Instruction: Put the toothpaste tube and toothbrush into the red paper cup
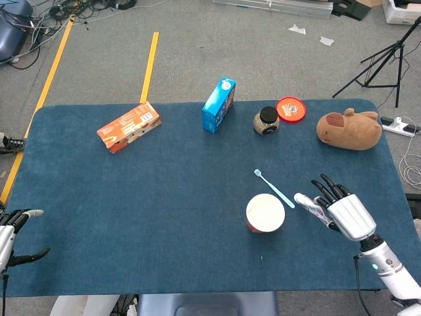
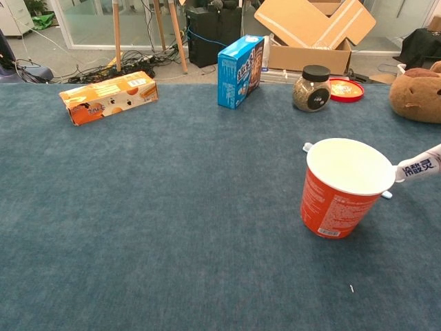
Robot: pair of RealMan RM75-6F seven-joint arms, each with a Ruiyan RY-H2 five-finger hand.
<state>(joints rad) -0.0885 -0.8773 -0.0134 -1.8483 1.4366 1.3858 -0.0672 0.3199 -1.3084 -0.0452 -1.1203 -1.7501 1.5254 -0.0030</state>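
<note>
The red paper cup (image 1: 265, 212) (image 2: 342, 187) stands upright right of the table's centre, its white inside bare. A light blue toothbrush (image 1: 274, 188) lies flat just behind it; only its two ends (image 2: 307, 146) peek out past the cup in the chest view. My right hand (image 1: 346, 215) holds the white toothpaste tube (image 1: 308, 203) (image 2: 418, 167) above the cloth, cap end pointing left at the cup's rim. My left hand (image 1: 9, 232) hangs at the table's front left corner, fingers spread, holding nothing.
Along the back of the blue table (image 1: 164, 191) are an orange box (image 1: 129, 126), an upright blue box (image 1: 218, 105), a dark-lidded jar (image 1: 266, 121), a red lid (image 1: 291, 108) and a brown plush toy (image 1: 348, 130).
</note>
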